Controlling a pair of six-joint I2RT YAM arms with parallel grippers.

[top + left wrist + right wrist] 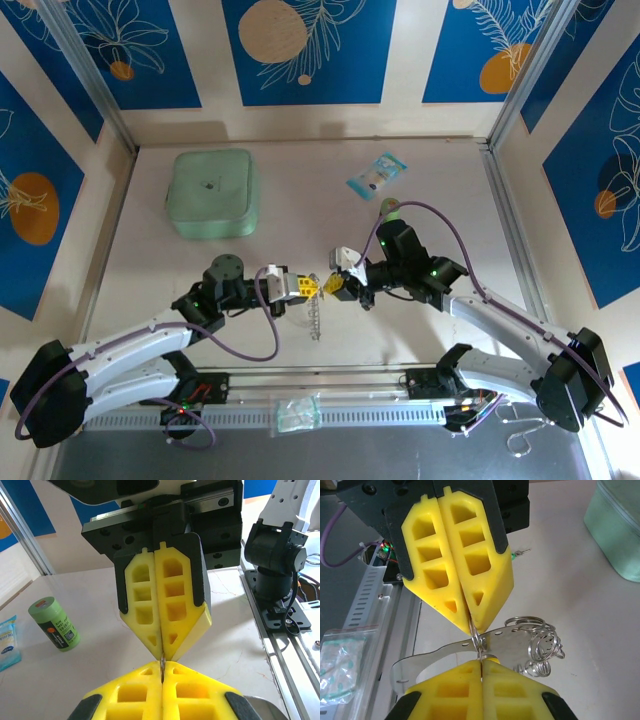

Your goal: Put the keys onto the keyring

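Note:
My left gripper (312,287) and right gripper (331,286) meet tip to tip above the table's middle. Both are shut on one small split ring (476,636) of the keyring (520,645), a silvery band strung with several loose rings. The keyring hangs below the tips (315,320). In the left wrist view my left gripper (162,668) pinches a thin metal edge (162,660), and the right gripper (163,652) is shut on it from the opposite side. In the right wrist view my right gripper (481,663) faces the left gripper (469,622). A tiny green-headed key (513,555) lies on the table behind.
A mint zip pouch (212,193) sits at the back left. A blue packet (377,175) and a green cylinder (54,624) sit at the back right. A clear plastic bag (297,413) lies on the front rail (380,410). The right arm's base (275,565) stands close by.

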